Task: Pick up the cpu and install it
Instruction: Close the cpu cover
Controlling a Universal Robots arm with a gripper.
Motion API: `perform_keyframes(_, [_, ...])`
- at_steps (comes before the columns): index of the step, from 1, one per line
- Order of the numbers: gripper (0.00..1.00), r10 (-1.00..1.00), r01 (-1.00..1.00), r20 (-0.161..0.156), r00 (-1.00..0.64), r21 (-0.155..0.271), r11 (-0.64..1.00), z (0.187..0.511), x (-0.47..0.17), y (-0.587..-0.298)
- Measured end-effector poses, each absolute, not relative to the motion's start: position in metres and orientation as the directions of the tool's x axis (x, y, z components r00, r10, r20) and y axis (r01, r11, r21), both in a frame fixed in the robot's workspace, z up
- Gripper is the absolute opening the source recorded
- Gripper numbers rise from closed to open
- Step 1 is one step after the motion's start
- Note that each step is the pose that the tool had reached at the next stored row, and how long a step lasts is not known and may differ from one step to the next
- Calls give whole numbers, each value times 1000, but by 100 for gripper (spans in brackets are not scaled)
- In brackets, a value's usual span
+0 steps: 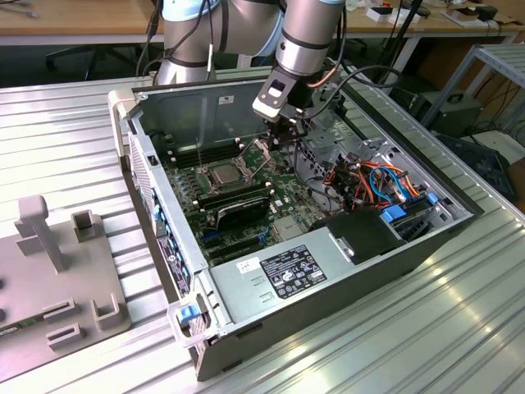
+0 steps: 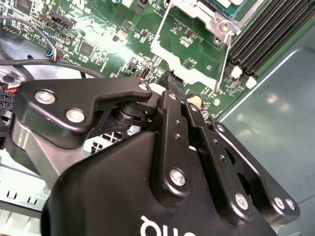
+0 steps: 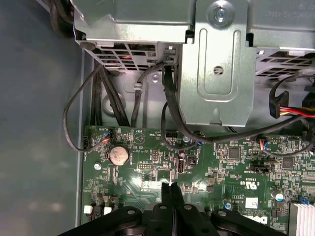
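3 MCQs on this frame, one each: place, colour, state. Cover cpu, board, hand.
1. Where is the cpu?
A. on the motherboard, inside the case
B. outside the case
C. held in the hand

2. What colour is the motherboard?
A. blue
B. green
C. red

3. How do the hand's fingers stand?
A. wide open
B. shut, tips together, holding nothing
C. clamped on a cable

Key:
1 A: in the exterior view its silver-grey top lies on the board.
2 B: the board is green in every view.
3 B: in both wrist views the tips meet with nothing between them.
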State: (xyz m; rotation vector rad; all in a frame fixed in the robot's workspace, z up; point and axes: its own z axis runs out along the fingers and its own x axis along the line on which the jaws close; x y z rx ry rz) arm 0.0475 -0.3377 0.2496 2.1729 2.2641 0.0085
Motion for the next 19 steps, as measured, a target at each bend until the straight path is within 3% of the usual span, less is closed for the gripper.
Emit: perform_keyframes(19, [11, 999, 999, 1, -41, 6, 41, 250, 31, -338])
